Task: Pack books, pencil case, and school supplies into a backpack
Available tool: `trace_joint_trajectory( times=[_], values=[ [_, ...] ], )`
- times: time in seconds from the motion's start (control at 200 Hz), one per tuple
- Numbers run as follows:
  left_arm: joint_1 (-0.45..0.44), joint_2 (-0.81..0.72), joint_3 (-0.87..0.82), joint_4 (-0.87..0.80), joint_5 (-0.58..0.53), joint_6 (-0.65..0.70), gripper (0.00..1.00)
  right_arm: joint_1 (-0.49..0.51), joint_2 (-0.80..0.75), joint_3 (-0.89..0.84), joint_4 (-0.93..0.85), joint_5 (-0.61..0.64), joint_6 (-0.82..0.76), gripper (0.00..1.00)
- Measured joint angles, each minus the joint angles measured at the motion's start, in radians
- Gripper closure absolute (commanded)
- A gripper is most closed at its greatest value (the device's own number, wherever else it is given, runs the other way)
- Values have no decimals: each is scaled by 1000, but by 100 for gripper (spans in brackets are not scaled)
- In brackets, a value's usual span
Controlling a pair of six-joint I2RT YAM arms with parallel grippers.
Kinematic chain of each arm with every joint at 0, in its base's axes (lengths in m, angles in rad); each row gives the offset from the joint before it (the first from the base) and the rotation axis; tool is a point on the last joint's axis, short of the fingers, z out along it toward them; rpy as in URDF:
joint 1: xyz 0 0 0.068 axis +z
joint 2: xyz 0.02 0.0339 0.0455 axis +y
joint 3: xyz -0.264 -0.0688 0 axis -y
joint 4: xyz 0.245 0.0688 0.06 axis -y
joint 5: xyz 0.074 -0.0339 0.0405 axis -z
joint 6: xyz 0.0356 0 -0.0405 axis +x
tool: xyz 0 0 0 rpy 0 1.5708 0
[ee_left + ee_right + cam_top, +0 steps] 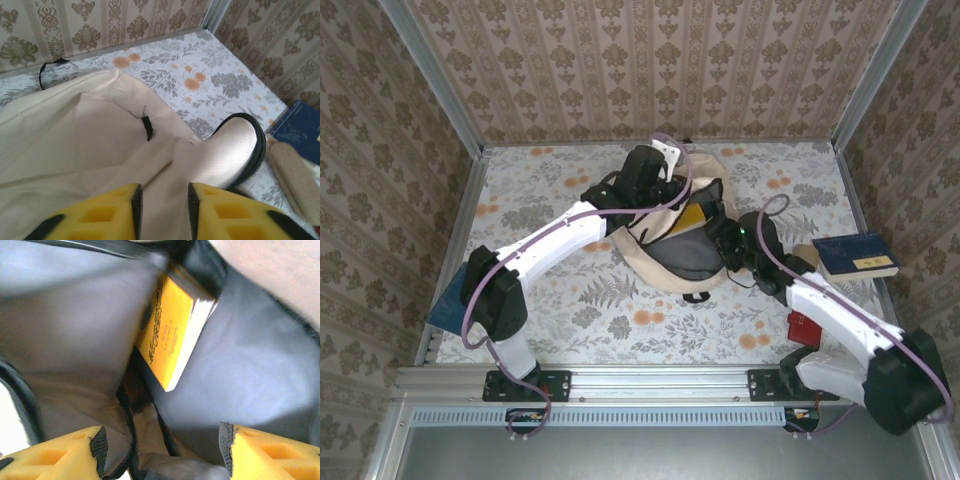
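Observation:
The beige backpack [660,235] lies mid-table with its mouth gaping, grey lining showing. A yellow book [170,335] stands inside it, also visible from above [692,216]. My right gripper [162,445] is open at the mouth, the black-edged rim running between its fingers. My left gripper [165,200] hovers over the backpack's beige fabric [75,135] at its far top, jaws apart, nothing pinched. From above, the left gripper [645,180] and the right gripper [723,235] flank the opening. A navy book [855,255] lies at the right, the beige ribbed pencil case [295,180] beside it.
A second navy book [450,305] rests at the table's left edge by the left arm. A small red square thing [805,325] lies under the right arm. Patterned walls and metal posts close in the table. The backpack's round flap [235,150] is raised up under the left gripper.

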Motion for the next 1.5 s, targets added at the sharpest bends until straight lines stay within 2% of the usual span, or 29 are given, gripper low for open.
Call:
trace_joint_trajectory(
  times=[0.115,0.17,0.32,0.42,0.525,0.635,0.71,0.78,0.915,1.12,1.41,1.5],
  values=[
    [31,-29,-53,-32,20,-47,28,-42,-112,0,-140,61,-79,34],
    [45,-53,-82,-55,16,-62,26,-58,-151,0,-195,90,-111,32],
    [104,-148,-186,-121,-53,-119,16,-70,-215,5,-306,161,-225,15],
    [188,-233,-292,-171,-116,-166,5,-71,-204,34,-331,164,-309,6],
    [317,-317,-443,-198,-177,-220,0,-71,-154,62,-313,126,-388,1],
    [461,-403,-591,-256,-245,-263,0,-71,-59,92,-288,65,-440,0],
    [518,-446,-647,-294,-278,-285,0,-71,-4,101,-270,31,-462,0],
    [578,-490,-697,-290,-277,-303,0,-71,31,105,-253,2,-468,0],
    [749,-534,-758,-310,-279,-336,0,-71,85,118,-224,-43,-469,1],
    [973,-534,-826,-302,-227,-355,0,-70,97,138,-221,-89,-469,0],
    [1183,-483,-892,-251,-108,-357,0,-68,101,146,-216,-120,-468,1],
    [1212,-467,-900,-238,-75,-355,0,-66,103,149,-212,-125,-468,1]
  ],
)
